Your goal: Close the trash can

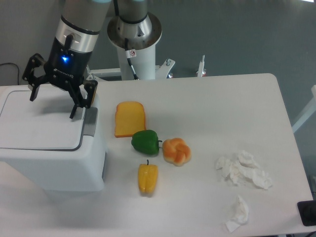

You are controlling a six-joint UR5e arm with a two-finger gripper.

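Observation:
The trash can [49, 163] is a big white boxy bin at the left of the table. Its flat white lid [37, 123] lies level on the body, with the grey latch strip [91, 121] along its right side. My gripper [53, 102] presses down on the rear part of the lid, open, with its black fingers spread wide. The right fingertip [74, 115] points down close to the lid's right edge. Nothing is held between the fingers.
On the white table [222, 108] lie an orange bread slice [130, 118], a green pepper [145, 141], a knotted bun [177, 151], a yellow pepper [147, 178] and crumpled tissues [244, 170] [237, 213]. The arm's white base [134, 37] stands behind.

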